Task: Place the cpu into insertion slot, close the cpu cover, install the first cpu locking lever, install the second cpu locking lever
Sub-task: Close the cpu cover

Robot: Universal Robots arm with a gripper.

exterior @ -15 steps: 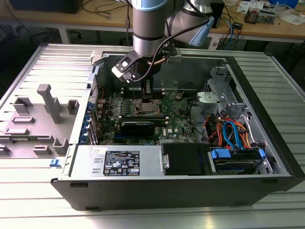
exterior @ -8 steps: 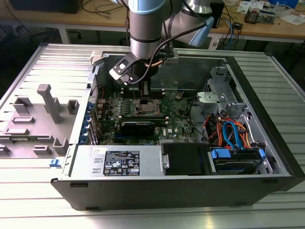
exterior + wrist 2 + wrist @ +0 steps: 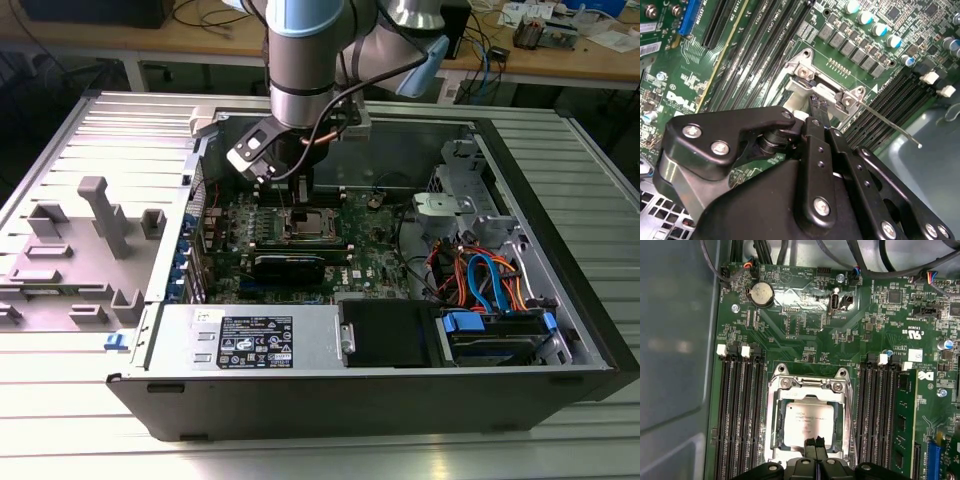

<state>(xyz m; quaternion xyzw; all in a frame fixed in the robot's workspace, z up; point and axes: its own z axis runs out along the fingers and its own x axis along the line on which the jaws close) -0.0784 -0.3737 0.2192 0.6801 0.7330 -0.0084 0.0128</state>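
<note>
cpu [image 3: 807, 422] seated in socket | cpu cover [image 3: 807, 384] down around it | gripper [image 3: 815, 441] fingertips pressed together at cover's edge | locking lever [image 3: 890, 125] angled away from socket

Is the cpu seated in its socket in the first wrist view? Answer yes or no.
Yes, the cpu lies flat in the socket, its silver top showing through the window of the cpu cover.

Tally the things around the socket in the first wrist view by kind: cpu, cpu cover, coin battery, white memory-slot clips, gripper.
cpu: 1
cpu cover: 1
coin battery: 1
white memory-slot clips: 4
gripper: 1
Total: 8
</note>
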